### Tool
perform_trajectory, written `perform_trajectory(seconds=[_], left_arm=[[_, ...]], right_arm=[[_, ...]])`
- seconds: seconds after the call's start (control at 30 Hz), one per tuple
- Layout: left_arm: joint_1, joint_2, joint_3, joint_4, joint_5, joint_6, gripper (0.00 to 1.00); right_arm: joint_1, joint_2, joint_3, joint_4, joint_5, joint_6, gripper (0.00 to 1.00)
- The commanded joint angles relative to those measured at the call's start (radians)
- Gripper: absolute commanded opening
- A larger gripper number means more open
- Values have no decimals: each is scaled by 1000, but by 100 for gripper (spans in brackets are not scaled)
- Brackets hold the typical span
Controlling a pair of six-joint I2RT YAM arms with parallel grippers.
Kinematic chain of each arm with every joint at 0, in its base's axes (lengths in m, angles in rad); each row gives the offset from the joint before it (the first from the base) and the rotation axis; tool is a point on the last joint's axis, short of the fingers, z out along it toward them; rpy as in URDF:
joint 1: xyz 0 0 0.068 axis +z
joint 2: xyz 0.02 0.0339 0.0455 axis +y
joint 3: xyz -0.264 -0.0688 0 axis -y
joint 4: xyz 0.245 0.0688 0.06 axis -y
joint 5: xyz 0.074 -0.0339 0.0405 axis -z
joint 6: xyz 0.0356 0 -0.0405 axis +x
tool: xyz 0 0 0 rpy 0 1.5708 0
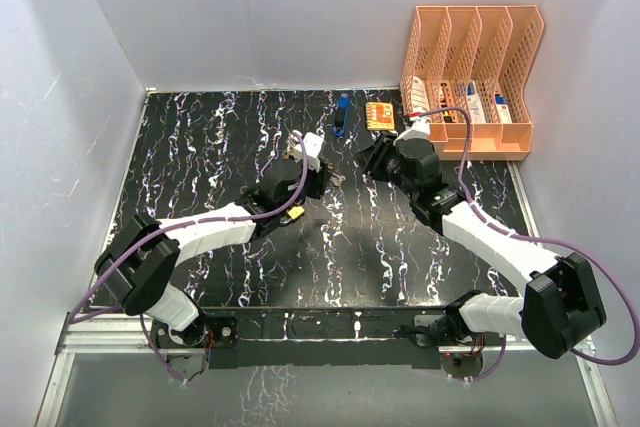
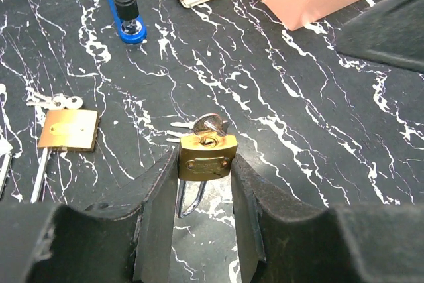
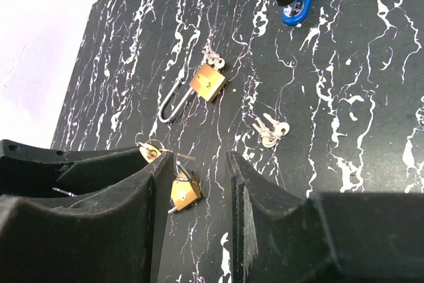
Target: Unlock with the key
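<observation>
My left gripper [image 2: 207, 167] is shut on a small brass padlock [image 2: 207, 156] and holds it by the body's sides, shackle towards the camera. A silver key [image 2: 212, 124] sits in its keyhole. In the top view the left gripper [image 1: 312, 169] is at the table's middle. My right gripper [image 1: 372, 159] hovers just to its right. It is open and empty, with the jaws well apart in the right wrist view [image 3: 195, 164]. The left gripper's dark body [image 3: 59, 160] shows there at the left, with a brass piece and key ring [image 3: 149, 152] at its tip.
A long-shackled brass padlock [image 3: 207, 82] with keys lies on the table and also shows in the left wrist view [image 2: 68, 129]. A loose key bunch [image 3: 270, 130] and another small padlock [image 3: 184, 190] lie nearby. A blue stapler [image 1: 341, 115], notebook [image 1: 379, 114] and orange file rack [image 1: 475, 77] stand behind.
</observation>
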Motion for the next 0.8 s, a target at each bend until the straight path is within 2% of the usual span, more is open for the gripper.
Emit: perform_trajectory(seconds=[0.0,0.07,0.33,0.77], left_arm=[[42,-63,37,-47,82,-65,0],[61,-61,52,-62,117,-92,0],[87,-39,115,-101,180,-166,0],[103,-15,139,-91,265,-284,0]], right_arm=[[-8,-25,17,27,-30,-43,35],[-9,-12,-5,46,-58,-70,36],[-8,59,-90,172,-208,-109,52],[-8,166,-104,302,-294,-76,54]])
